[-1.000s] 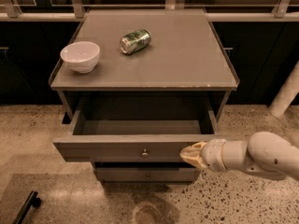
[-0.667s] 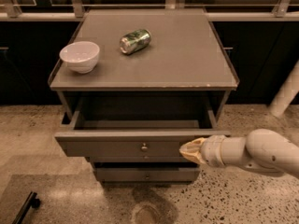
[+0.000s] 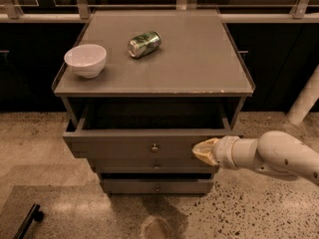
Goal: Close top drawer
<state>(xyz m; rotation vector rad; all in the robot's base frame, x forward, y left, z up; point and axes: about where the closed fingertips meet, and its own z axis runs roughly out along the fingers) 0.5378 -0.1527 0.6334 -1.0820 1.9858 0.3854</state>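
Pushed further in, top drawer [image 3: 119, 146] touches clenched hand [image 3: 198, 150]; worktop [image 3: 199, 68] carries green can [image 3: 144, 44], label unreadable, white bowl [image 3: 85, 59].

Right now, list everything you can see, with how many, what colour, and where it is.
cabinet: one, grey-brown, centre of view
bowl: one, white, upright on the cabinet's left side
can: one, green, lying on its side behind and right of the bowl
top drawer: one, grey-brown, partly pulled out, small knob at centre
middle drawer: one, grey-brown, under the top drawer
lowest drawer: one, grey-brown, at the bottom
floor: speckled beige, all around
dark bar: one, black, on the floor at lower left
arm: one, white, reaching in from the right
gripper: one, tan, at the right part of the top drawer's front
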